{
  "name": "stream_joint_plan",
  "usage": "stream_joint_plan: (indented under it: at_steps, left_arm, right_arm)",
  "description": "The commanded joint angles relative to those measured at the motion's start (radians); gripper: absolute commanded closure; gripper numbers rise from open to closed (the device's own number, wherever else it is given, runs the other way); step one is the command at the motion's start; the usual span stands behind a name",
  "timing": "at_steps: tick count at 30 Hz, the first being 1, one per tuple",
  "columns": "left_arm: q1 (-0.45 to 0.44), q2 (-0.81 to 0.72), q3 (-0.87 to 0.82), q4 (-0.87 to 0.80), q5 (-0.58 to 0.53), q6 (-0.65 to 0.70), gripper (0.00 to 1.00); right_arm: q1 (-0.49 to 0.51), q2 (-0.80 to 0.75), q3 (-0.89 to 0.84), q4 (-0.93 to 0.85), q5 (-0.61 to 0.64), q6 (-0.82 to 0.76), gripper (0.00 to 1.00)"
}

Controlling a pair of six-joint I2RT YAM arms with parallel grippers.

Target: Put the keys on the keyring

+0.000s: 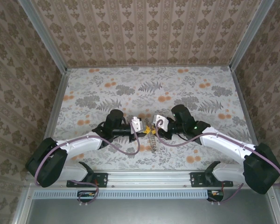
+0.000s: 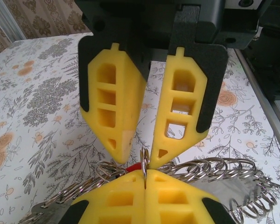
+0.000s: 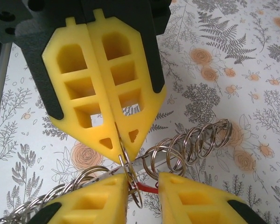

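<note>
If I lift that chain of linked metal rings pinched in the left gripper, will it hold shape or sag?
Likely sags: the ring chain is separate linked rings, drooping either side of the left gripper. Probably slippery: thin bare wire, pinched by one ring's edge. Probably light, being mostly open loops.

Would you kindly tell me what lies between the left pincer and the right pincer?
A chain of linked metal rings and a small red piece lie there, clearest in the right wrist view.
</note>
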Motion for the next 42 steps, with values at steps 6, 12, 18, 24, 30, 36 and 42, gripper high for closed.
stream_joint_plan:
  at_steps: [6,12,18,24,30,36,42]
  left_arm:
    - [-0.003,0.011,0.037,-0.004,0.023,0.024,1.00]
    - [-0.002,0.020,0.049,-0.039,-0.010,0.041,1.00]
    - [-0.002,0.026,0.083,-0.120,-0.022,0.081,0.84]
    - [-0.005,0.033,0.125,-0.193,-0.027,0.117,0.77]
    - [-0.011,0.043,0.152,-0.217,-0.024,0.130,0.77]
    - [-0.013,0.052,0.165,-0.238,-0.016,0.137,0.79]
    - [-0.016,0.057,0.172,-0.254,-0.008,0.140,0.87]
  right_arm:
    - [-0.018,0.006,0.032,0.020,-0.069,0.002,0.89]
    - [-0.018,0.006,0.055,-0.035,-0.073,-0.015,0.99]
    - [-0.016,0.010,0.091,-0.110,-0.049,-0.035,1.00]
    - [-0.003,0.021,0.124,-0.179,0.011,-0.059,1.00]
    - [0.008,0.026,0.140,-0.196,0.031,-0.060,1.00]
    - [0.016,0.025,0.138,-0.172,0.032,-0.040,1.00]
    - [0.019,0.019,0.134,-0.138,0.019,-0.010,0.99]
